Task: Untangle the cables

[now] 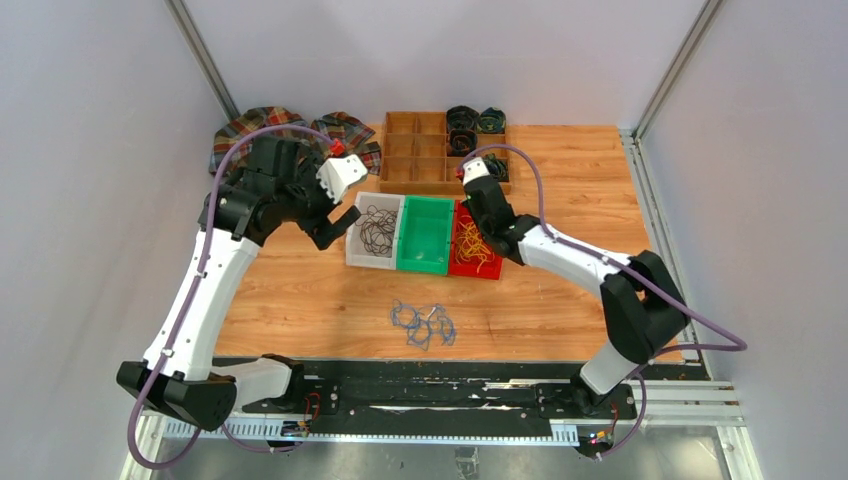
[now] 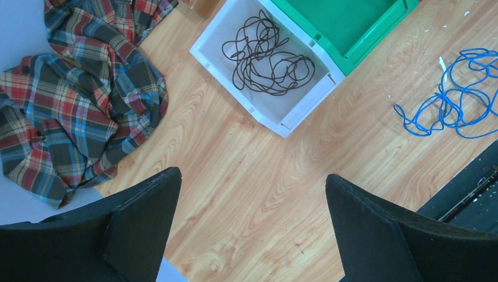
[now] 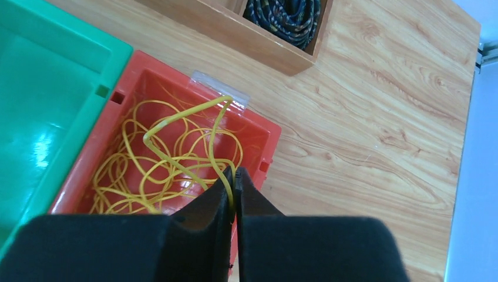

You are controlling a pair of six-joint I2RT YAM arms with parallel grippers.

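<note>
Wooden table (image 1: 300, 300): cloth (image 1: 250, 130) at 10 o'clock. Left gripper (image 2: 252, 188) hangs with jaws wide apart and holding nothing, at 9 o'clock of the white bin (image 1: 352, 250), which holds the black cable (image 1: 377, 228). Next come the green bin (image 1: 425, 262) and the red bin (image 1: 480, 272); there the right gripper (image 3: 234, 176) is clamped on the yellow cable (image 3: 154, 130). Blue cable (image 1: 423, 325) lies at the bins' 6 o'clock.

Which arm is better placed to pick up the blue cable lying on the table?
Left, likely. The left gripper is open and empty, with the blue cable in its wrist view. The right gripper is shut on the yellow cable over the red bin.
</note>
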